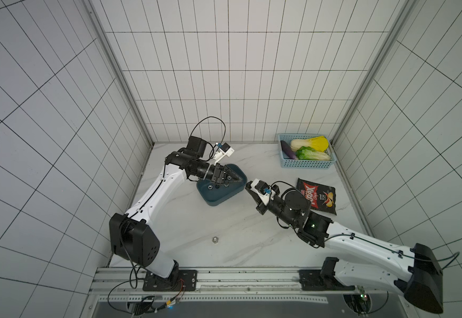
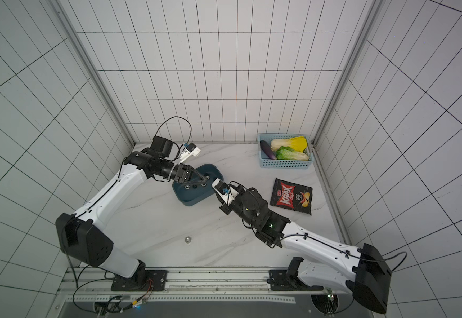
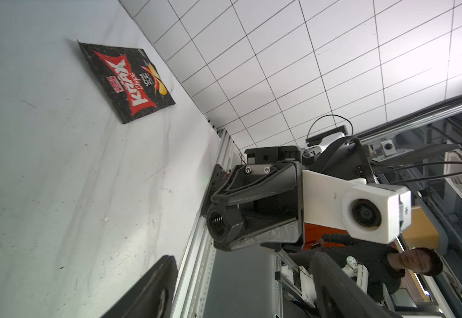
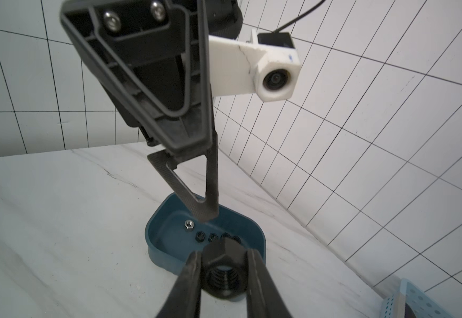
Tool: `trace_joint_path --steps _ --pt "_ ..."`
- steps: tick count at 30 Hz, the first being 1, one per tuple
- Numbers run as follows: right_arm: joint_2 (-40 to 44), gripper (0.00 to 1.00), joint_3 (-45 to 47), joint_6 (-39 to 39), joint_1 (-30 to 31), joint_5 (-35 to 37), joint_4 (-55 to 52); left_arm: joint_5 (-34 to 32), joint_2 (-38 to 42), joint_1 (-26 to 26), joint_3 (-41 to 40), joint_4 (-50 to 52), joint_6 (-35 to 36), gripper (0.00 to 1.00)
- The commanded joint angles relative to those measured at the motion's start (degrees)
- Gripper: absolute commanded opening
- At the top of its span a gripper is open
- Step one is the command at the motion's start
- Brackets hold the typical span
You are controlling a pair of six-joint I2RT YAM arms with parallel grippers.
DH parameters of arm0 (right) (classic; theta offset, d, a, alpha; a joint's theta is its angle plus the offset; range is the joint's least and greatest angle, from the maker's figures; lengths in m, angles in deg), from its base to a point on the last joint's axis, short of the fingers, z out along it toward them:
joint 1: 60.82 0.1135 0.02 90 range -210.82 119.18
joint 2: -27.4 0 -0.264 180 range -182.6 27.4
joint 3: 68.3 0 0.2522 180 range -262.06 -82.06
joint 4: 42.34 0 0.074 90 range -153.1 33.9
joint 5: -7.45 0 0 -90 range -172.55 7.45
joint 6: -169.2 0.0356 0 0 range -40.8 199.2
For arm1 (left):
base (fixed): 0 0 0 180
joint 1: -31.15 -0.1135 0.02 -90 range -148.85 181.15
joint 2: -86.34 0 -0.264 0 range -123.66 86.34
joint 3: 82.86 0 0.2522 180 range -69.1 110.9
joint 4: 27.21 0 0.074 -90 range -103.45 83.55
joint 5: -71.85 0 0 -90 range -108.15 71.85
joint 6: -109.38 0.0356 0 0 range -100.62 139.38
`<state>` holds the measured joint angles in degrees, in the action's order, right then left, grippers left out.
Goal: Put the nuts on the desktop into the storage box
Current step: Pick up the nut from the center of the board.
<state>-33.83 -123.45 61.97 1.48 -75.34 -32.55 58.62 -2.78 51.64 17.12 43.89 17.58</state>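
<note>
The black nut [image 4: 224, 265], pinched in my right gripper [image 4: 223, 256], sat just right of the storage box [image 4: 158, 254]; my left gripper [image 1: 240, 180] hung spread over the box.

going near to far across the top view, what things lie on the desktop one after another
nut → chip bag → basket; box left out, it overlaps the bag

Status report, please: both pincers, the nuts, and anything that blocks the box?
Left pincer open above storage box. Right pincer shut on black nut, near box rim. One silver nut lies on desktop. Left pincer may block the drop.
</note>
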Motion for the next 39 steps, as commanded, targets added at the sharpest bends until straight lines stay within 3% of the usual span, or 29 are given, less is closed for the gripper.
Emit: trace_joint_path --steps 1,9,14,27,31,36,39 --pt "1.7 0.10 0.9 -2.0 0.8 -2.7 6.2 5.3 -0.6 2.2 1.2 -2.0 -1.0 0.81" --pt "2.2 0.10 0.4 -2.7 2.0 -4.8 6.6 6.6 -1.6 4.0 1.9 -2.0 -1.0 0.74" --pt "2.4 0.09 0.7 -2.0 2.0 -5.8 6.5 8.3 -1.6 4.6 2.0 -2.0 -0.6 0.52" --pt "3.2 0.11 1.6 -0.8 1.9 -4.4 5.9 7.4 -1.1 4.5 3.6 2.8 4.8 0.26" --pt "3.0 0.27 1.3 -0.8 1.9 -4.7 5.1 5.3 -1.1 4.6 5.1 5.6 7.6 0.21" --pt "3.4 0.46 1.2 -1.0 2.0 -4.2 3.4 0.3 -1.2 4.5 6.3 7.4 9.5 0.21" --pt "4.2 0.66 1.3 -1.0 2.0 -2.7 1.9 -5.6 -1.4 4.3 7.1 7.8 9.9 0.21"
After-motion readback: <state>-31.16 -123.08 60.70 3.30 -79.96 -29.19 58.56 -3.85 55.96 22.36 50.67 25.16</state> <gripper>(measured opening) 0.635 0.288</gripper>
